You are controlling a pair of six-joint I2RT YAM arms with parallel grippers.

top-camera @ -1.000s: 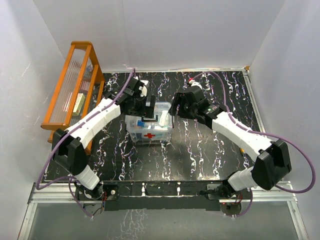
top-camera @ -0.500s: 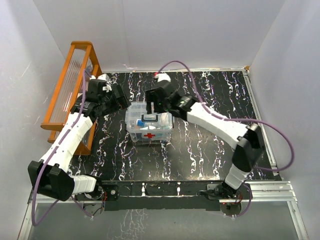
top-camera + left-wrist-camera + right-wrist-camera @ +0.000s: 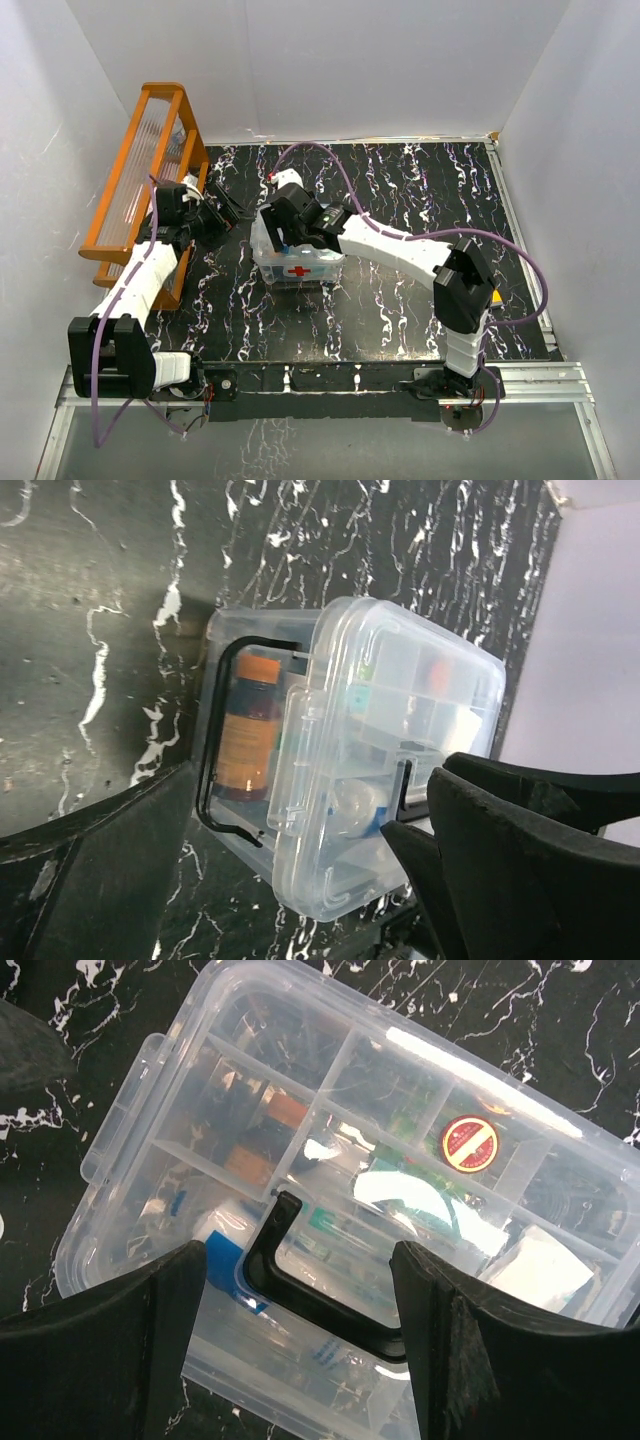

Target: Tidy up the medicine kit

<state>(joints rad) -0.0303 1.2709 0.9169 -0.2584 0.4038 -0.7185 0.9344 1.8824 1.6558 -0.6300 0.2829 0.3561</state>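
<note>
While the lid (image 3: 420,1070) blurs the medicine kit (image 3: 298,266) contents | right tool (image 3: 295,1260) spread over dark handle (image 3: 320,1312) | left tool (image 3: 310,780) spread

We stretch our left arm (image 3: 140,275) along the left edge of the tabletop (image 3: 400,310), left gripper (image 3: 218,212) aimed rightward, fingers (image 3: 90,880) spread wide. Our right arm (image 3: 390,243) crosses from the near right corner toward centre-left, right gripper (image 3: 281,228) pointing down, fingers (image 3: 90,1350) parted.
</note>
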